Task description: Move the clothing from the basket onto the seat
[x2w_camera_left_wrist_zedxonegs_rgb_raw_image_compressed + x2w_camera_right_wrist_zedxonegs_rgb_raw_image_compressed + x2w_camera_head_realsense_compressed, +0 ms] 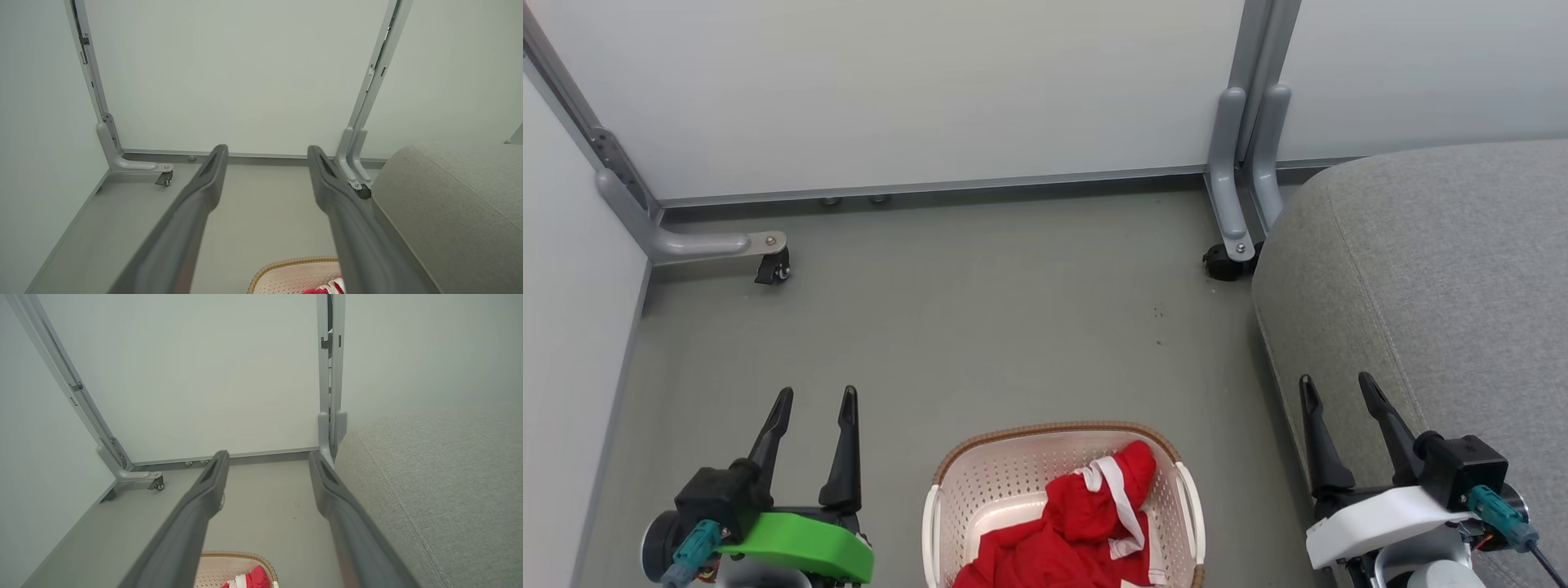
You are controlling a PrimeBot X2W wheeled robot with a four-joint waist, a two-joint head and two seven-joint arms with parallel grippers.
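Left gripper (pixel 818 394): fingers spread, nothing between them; green-shelled wrist; over the floor, left of the basket.
Right gripper (pixel 1334 380): fingers spread, empty; white-shelled wrist; at the seat's left edge in the head view.
Clothing (pixel 1078 523): inside the basket, heaped toward its right half; red, soft, crumpled, with white bands; one fold peaking near the right wall.
Basket (pixel 1054 428): on the floor between both grippers, well short of the floor's far edge; rigid cream perforated plastic, rounded corners, brown woven-look rim, side handles.
Step in hand: judged as the reach for a first pick; nothing moved to the seat yet.
Method: lower one gripper, fingers wide, onto the highest red fold; close on a thick bunch, not a white band alone; keep fingertips out of the wall perforations; lift straight up until trailing cloth clears the rim, then swing right over the seat.
Risk: likely snag of loose cloth on rim or handle, dragging the light basket.
Floor (pixel 980 327): grey-green, smooth, matt, a few dark specks.
Seat (pixel 1437 278): right of the basket, near it; grey woven upholstery, rounded edge, stitched seam; broad, forgiving target.
Panels (pixel 931 90): pale, smooth, along the floor's far and left edges; grey metal feet, black casters (pixel 773 268).
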